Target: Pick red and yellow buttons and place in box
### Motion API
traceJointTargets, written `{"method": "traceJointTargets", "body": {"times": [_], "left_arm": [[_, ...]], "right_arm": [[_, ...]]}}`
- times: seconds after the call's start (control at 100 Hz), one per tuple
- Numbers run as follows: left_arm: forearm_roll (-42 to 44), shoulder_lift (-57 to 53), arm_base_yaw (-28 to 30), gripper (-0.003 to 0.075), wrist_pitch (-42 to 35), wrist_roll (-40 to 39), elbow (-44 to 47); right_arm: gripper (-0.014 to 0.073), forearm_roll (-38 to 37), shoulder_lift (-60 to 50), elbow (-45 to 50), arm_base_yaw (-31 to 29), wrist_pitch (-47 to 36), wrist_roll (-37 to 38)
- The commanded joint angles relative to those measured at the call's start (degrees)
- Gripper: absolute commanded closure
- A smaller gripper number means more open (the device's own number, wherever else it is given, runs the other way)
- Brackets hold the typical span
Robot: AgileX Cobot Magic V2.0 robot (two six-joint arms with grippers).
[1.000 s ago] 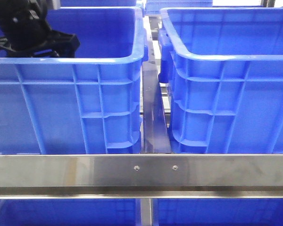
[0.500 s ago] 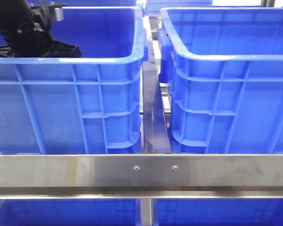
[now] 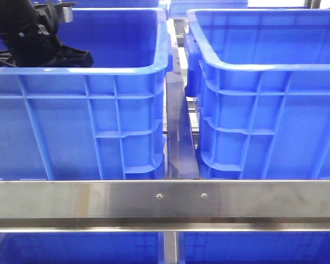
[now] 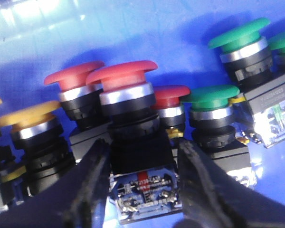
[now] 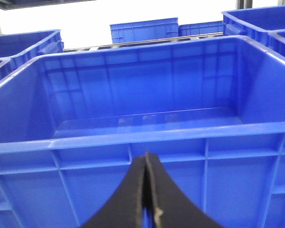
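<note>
While the front view hides the crate's contents, the left wrist view shows the left claw (image 4: pixel 142 183) spread wide astride a red button (image 4: pixel 126 90) lying on its side. Its cap points sideways. The right claw (image 5: pixel 147 199) is closed, empty, before the box (image 5: pixel 133 137).

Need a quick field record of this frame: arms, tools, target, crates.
left tool: open, fingers either side of a red button, inside the left crate
right tool: shut, empty, facing a blue crate
nearby buttons: red, yellow, green
contact: fingers close to the button's black body; grip not confirmed
right crate, front view: contents hidden
</note>
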Motion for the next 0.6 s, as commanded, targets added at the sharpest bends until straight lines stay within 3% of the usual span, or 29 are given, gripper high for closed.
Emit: {"method": "traceJointTargets", "body": {"times": [0.0,0.3,0.59], "left_arm": [[-0.3,-5.4,-0.5,0.0739,-1.9,0.0,-1.5],[-0.3,-17.2,-3.8,0.0739,0.9,1.3,-1.5],[-0.3,-27.1,-15.4,0.0739,2.8,1.5,-1.5]], "right_arm": [[0.0662,-0.3,-1.4,-1.1,0.0,-4.7,-0.1],[0.0662,-0.3,-1.4,-1.1,0.0,-4.7,-0.1],[0.0662,-0.3,-1.4,-1.1,0.0,-4.7,-0.1]]}}
